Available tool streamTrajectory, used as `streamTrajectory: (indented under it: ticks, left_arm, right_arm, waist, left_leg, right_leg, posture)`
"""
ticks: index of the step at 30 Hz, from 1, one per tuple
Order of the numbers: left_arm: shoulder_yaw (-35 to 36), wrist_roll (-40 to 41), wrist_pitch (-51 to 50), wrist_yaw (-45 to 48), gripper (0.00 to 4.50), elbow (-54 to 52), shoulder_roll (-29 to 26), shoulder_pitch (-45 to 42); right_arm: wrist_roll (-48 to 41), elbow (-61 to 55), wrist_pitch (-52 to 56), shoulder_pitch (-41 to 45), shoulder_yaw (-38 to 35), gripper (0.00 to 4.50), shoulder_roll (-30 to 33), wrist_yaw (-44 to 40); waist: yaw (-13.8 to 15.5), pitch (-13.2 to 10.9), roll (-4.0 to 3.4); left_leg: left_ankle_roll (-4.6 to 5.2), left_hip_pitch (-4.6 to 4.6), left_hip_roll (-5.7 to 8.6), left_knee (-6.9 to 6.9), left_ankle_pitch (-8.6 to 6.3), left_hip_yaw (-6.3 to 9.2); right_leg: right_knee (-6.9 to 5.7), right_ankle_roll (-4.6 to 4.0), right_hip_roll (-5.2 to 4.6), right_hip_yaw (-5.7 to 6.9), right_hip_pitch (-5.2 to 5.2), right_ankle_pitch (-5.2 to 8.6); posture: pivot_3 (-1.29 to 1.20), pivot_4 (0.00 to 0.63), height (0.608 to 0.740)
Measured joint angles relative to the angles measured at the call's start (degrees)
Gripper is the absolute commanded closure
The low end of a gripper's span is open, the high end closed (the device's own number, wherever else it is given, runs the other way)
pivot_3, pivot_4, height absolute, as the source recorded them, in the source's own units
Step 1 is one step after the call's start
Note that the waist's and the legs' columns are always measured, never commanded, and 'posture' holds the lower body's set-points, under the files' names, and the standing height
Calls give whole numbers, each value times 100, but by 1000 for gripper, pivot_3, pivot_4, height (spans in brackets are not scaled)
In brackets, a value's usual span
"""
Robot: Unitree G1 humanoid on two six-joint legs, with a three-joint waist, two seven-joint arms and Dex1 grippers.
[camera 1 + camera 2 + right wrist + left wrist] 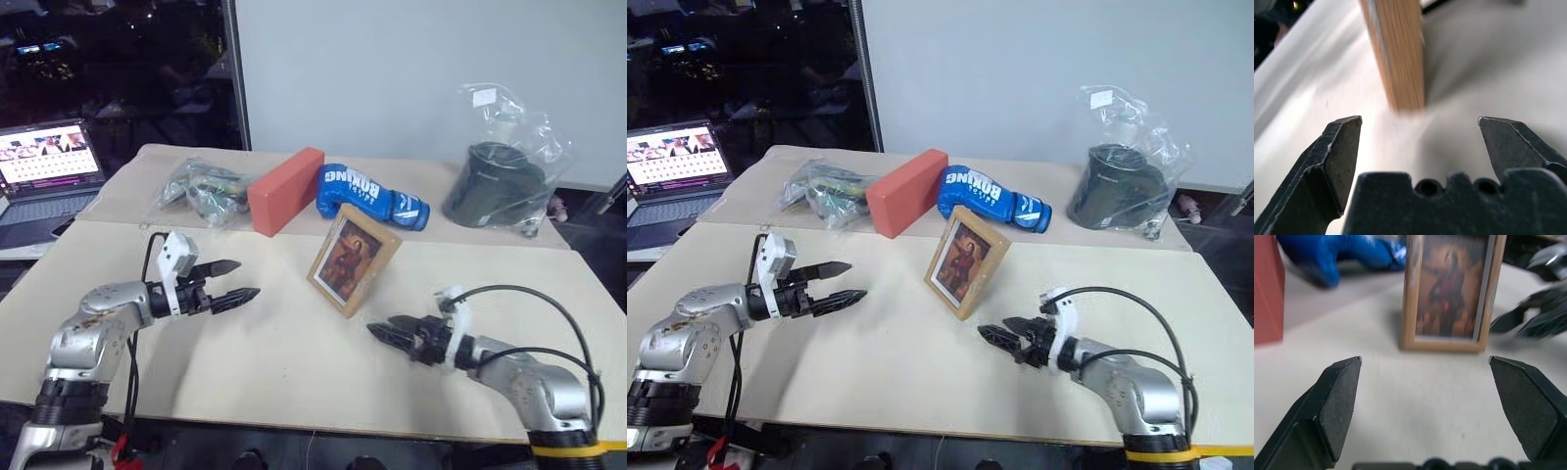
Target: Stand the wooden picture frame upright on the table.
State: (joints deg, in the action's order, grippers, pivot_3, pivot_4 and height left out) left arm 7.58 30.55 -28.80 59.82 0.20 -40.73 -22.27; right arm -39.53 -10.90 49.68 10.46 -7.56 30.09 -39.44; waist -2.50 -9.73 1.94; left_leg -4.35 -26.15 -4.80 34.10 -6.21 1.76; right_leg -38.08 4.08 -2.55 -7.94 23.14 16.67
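The wooden picture frame [354, 265] stands upright on the table [294, 362], its reddish-brown portrait facing me. Nothing touches it. My left gripper [238, 281] hovers open to the frame's left, fingers pointing toward it, with a clear gap between. My right gripper [384, 331] is open and empty, just in front of and right of the frame's lower corner, apart from it. In the left wrist view the frame [1452, 291] stands ahead between wide-spread fingertips [1342, 391]. In the right wrist view the frame's wooden edge [1398, 54] rises ahead of the open fingers [1344, 147].
Behind the frame lie an orange-red brick block [284, 189] and a blue boxing glove [370, 196]. A clear bag of small items [201, 191] sits back left, a bagged dark pot [495, 181] back right. A laptop [44, 176] stands off the table's left.
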Motion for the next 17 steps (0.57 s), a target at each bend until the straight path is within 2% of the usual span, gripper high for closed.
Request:
streamTrajectory:
  ticks: [3,7,11,17]
  left_arm:
    - [231,-67,133,-286,0,-272,51,617]
    - [208,-793,671,-996,0,-582,246,1531]
    - [158,-1003,839,-1146,0,-791,269,1858]
    - [23,-1025,985,-1303,0,-815,553,1702]
  right_arm:
    - [525,-180,-1181,-876,-55,17,647,-808]
    - [1364,3,-2876,-956,-447,17,632,-753]
    - [1571,-150,-3336,-959,-592,17,466,-451]
    - [1596,-198,-3454,-1014,-759,17,465,-225]
  waist:
    - [-11,5,-6]
    - [-77,4,-4]
    - [-49,4,-4]
    - [10,5,-4]
  left_leg:
    - [6,9,2,1,-4,-4]
    - [9,14,-2,2,-1,-4]
    - [7,16,-1,3,1,-7]
    - [7,13,0,2,1,-9]
  right_leg:
    - [8,32,-5,-1,-13,22]
    - [-2,27,1,-4,-6,15]
    - [1,28,-3,-4,-9,12]
    - [6,29,-4,-4,-10,12]
  posture:
    - [0,150,723]
    - [0,150,723]
    - [0,150,723]
    - [0,150,723]
